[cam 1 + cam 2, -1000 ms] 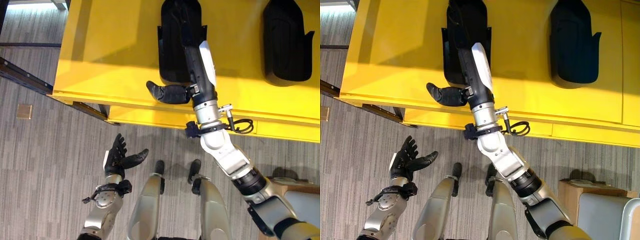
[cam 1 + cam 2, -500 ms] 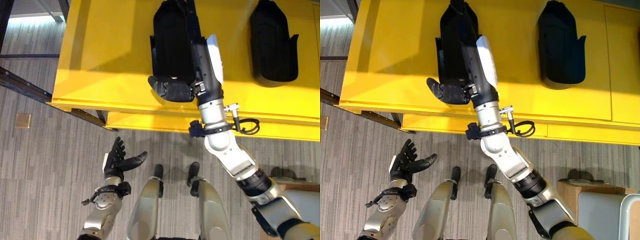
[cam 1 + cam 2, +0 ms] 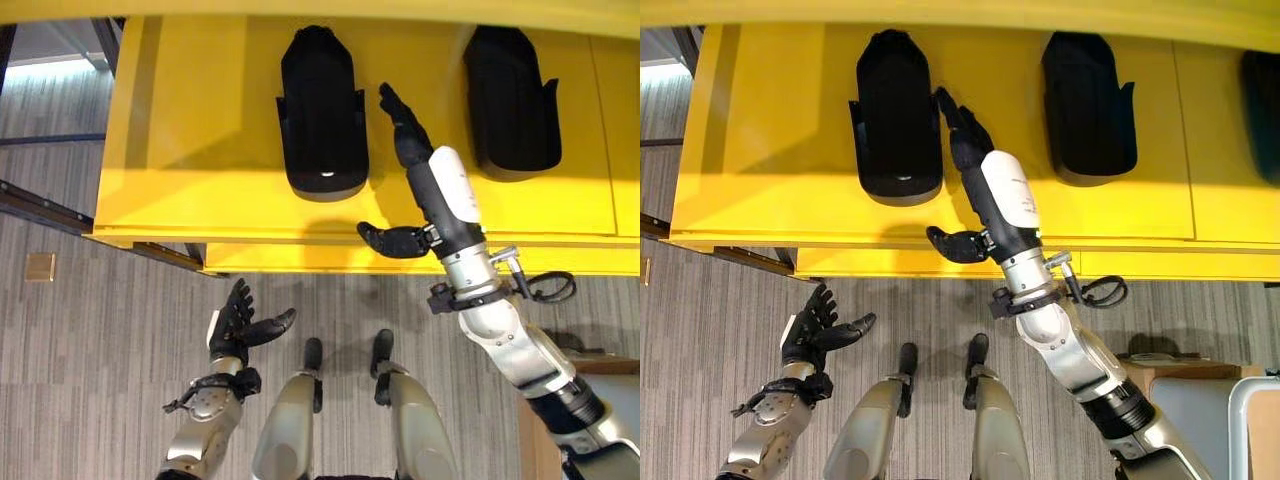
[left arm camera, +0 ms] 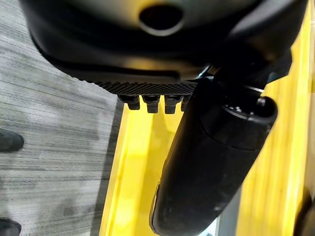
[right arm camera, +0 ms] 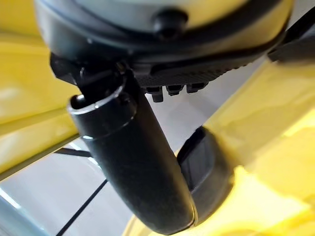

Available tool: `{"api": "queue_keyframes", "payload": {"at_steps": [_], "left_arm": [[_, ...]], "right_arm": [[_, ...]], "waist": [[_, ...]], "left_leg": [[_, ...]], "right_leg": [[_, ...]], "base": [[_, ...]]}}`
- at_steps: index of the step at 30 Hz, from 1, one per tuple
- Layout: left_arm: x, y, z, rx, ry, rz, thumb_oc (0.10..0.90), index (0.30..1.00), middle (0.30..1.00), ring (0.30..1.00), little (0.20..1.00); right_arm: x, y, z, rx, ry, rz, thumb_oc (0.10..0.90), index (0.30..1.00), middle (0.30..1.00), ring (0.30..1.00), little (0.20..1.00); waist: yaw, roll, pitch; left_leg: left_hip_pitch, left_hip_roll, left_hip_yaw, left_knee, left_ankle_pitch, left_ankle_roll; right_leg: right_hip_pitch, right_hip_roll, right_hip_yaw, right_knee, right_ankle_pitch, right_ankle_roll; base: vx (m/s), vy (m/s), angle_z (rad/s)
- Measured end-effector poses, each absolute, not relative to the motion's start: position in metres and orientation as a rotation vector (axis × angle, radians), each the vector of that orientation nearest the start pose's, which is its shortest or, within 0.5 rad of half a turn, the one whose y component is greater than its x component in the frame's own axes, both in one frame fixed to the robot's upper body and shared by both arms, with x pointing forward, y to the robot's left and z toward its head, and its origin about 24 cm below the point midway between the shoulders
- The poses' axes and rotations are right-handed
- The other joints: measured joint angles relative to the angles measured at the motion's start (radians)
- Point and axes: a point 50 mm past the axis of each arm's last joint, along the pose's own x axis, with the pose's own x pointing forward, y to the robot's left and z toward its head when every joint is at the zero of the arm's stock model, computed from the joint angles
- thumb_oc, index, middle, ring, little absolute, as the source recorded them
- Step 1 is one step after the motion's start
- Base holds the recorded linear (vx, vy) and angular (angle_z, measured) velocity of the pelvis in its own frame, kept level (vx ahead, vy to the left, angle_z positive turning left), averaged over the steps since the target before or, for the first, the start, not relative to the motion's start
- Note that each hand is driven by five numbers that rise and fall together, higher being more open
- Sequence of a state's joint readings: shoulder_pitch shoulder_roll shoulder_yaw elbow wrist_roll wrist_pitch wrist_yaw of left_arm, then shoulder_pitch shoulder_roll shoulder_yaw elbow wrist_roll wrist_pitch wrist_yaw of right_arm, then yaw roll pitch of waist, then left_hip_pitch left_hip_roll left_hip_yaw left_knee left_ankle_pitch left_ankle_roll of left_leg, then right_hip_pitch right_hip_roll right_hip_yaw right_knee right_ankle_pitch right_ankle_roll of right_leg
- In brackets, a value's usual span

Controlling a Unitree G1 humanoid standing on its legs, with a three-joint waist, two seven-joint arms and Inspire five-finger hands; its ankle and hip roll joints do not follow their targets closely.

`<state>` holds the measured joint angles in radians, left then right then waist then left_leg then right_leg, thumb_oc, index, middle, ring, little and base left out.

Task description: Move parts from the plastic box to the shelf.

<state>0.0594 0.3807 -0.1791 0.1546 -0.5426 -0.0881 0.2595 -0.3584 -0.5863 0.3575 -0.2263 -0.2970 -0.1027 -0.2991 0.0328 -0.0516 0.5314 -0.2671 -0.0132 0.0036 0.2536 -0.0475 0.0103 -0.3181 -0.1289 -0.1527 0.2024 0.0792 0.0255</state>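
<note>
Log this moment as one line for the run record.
right hand: open, empty, over shelf between two black parts | left part: lying on shelf | right part: lying on shelf | left hand: open, idle above floor

The right hand [image 3: 420, 170], fingers straight, sits in the bare yellow lane of the shelf [image 3: 180, 150] between two black parts [image 3: 322, 110] [image 3: 510, 95], touching neither. Wide bare shelf lies left of the left part. The left hand [image 3: 235, 325] hangs over bare carpet [image 3: 90, 360].
</note>
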Motion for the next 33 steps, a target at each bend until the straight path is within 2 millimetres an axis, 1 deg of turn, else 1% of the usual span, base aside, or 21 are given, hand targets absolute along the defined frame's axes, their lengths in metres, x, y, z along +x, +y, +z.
{"api": "queue_keyframes", "payload": {"at_steps": [1, 3, 4, 7, 9, 13, 15, 21, 22, 25, 28, 33], "left_arm": [[0.233, 0.210, 0.002, -0.131, 0.201, 0.188, 0.900, 1.000, 1.000, 1.000, 1.000], [0.233, 0.210, 0.005, -0.136, 0.189, 0.185, 0.900, 1.000, 1.000, 1.000, 1.000], [0.233, 0.211, 0.006, -0.137, 0.182, 0.188, 0.900, 1.000, 1.000, 1.000, 1.000], [0.234, 0.214, 0.010, -0.139, 0.163, 0.194, 0.900, 1.000, 1.000, 1.000, 1.000], [0.235, 0.212, 0.012, -0.136, 0.157, 0.185, 0.900, 1.000, 1.000, 1.000, 1.000], [0.235, 0.209, 0.012, -0.137, 0.154, 0.158, 0.900, 1.000, 1.000, 1.000, 1.000], [0.235, 0.208, 0.012, -0.137, 0.155, 0.158, 0.900, 1.000, 1.000, 1.000, 1.000], [0.235, 0.208, 0.013, -0.138, 0.153, 0.157, 0.900, 1.000, 1.000, 1.000, 1.000], [0.234, 0.208, 0.012, -0.138, 0.155, 0.157, 0.900, 1.000, 1.000, 1.000, 1.000], [0.235, 0.208, 0.013, -0.139, 0.151, 0.156, 0.900, 1.000, 1.000, 1.000, 1.000], [0.236, 0.206, 0.014, -0.140, 0.149, 0.150, 0.900, 1.000, 1.000, 1.000, 1.000], [0.234, 0.207, 0.013, -0.140, 0.153, 0.155, 0.900, 1.000, 1.000, 1.000, 1.000]], "right_arm": [[0.273, -0.136, 0.174, -0.778, -0.731, 0.123, 0.900, 1.000, 1.000, 1.000, 1.000], [0.268, -0.148, 0.165, -0.833, -0.688, 0.124, 0.900, 1.000, 1.000, 1.000, 1.000], [0.267, -0.153, 0.161, -0.856, -0.666, 0.124, 0.900, 1.000, 1.000, 1.000, 1.000], [0.265, -0.160, 0.157, -0.932, -0.640, 0.137, 0.900, 1.000, 1.000, 1.000, 1.000], [0.265, -0.160, 0.157, -0.963, -0.648, 0.139, 0.900, 1.000, 1.000, 1.000, 1.000], [0.268, -0.153, 0.163, -1.010, -0.691, 0.161, 0.900, 1.000, 1.000, 1.000, 1.000], [0.270, -0.149, 0.162, -1.021, -0.698, 0.181, 0.900, 1.000, 1.000, 1.000, 1.000], [0.273, -0.149, 0.149, -1.076, -0.648, 0.215, 0.900, 1.000, 1.000, 1.000, 1.000], [0.274, -0.149, 0.143, -1.106, -0.628, 0.232, 0.900, 1.000, 1.000, 1.000, 1.000], [0.277, -0.150, 0.138, -1.134, -0.603, 0.241, 0.900, 1.000, 1.000, 1.000, 1.000], [0.284, -0.151, 0.129, -1.196, -0.557, 0.255, 0.900, 1.000, 1.000, 1.000, 1.000], [0.284, -0.152, 0.128, -1.199, -0.548, 0.257, 0.900, 1.000, 1.000, 1.000, 1.000]], "waist": [[-0.012, -0.002, -0.001], [-0.008, -0.004, -0.003], [-0.014, -0.004, -0.004], [-0.031, -0.004, -0.004], [-0.032, -0.004, -0.004], [-0.028, -0.004, -0.004], [-0.026, -0.003, -0.004], [-0.022, -0.001, -0.007], [-0.021, 0.001, -0.008], [-0.020, 0.008, -0.012], [-0.005, 0.008, -0.012], [0.003, 0.008, -0.012]], "left_leg": [[0.007, 0.001, 0.007, -0.010, 0.003, 0.000], [0.030, 0.002, 0.014, -0.041, 0.014, 0.000], [0.035, 0.003, 0.019, -0.047, 0.014, 0.000], [0.037, 0.004, 0.019, -0.051, 0.017, -0.001], [0.037, 0.007, 0.019, -0.050, 0.017, -0.002], [0.037, 0.010, 0.016, -0.049, 0.020, -0.006], [0.037, 0.010, 0.017, -0.049, 0.020, -0.007], [0.018, 0.010, 0.011, -0.045, 0.022, -0.009], [0.015, 0.011, 0.009, -0.044, 0.023, -0.010], [0.006, 0.011, 0.000, -0.043, 0.024, -0.012], [0.006, 0.011, -0.006, -0.041, 0.026, -0.014], [0.004, 0.011, -0.010, -0.044, 0.029, -0.015]], "right_leg": [[0.004, 0.001, 0.003, -0.013, 0.010, 0.001], [0.025, 0.004, 0.006, -0.046, 0.025, 0.000], [0.028, 0.006, 0.011, -0.051, 0.027, 0.001], [0.028, 0.008, 0.010, -0.052, 0.027, 0.000], [0.029, 0.011, 0.011, -0.051, 0.027, 0.000], [0.028, 0.014, 0.010, -0.049, 0.029, -0.003], [0.028, 0.014, 0.010, -0.049, 0.029, -0.003], [0.016, 0.013, 0.008, -0.048, 0.028, -0.001], [0.013, 0.013, 0.006, -0.047, 0.033, -0.008], [0.010, 0.014, -0.002, -0.048, 0.033, -0.008], [0.010, 0.015, -0.004, -0.046, 0.033, -0.009], [0.010, 0.013, -0.010, -0.046, 0.033, -0.009]], "base": [[0.04, 0.001, -0.13], [0.02, -0.012, -0.13], [0.02, -0.018, -0.09], [0.00, -0.003, -0.02], [0.00, 0.000, 0.00], [0.00, 0.000, 0.00], [0.00, 0.000, 0.00], [0.00, -0.001, 0.01], [-0.01, -0.013, 0.04], [0.00, -0.013, 0.08], [0.00, -0.011, 0.05], [0.00, -0.001, 0.02]]}}
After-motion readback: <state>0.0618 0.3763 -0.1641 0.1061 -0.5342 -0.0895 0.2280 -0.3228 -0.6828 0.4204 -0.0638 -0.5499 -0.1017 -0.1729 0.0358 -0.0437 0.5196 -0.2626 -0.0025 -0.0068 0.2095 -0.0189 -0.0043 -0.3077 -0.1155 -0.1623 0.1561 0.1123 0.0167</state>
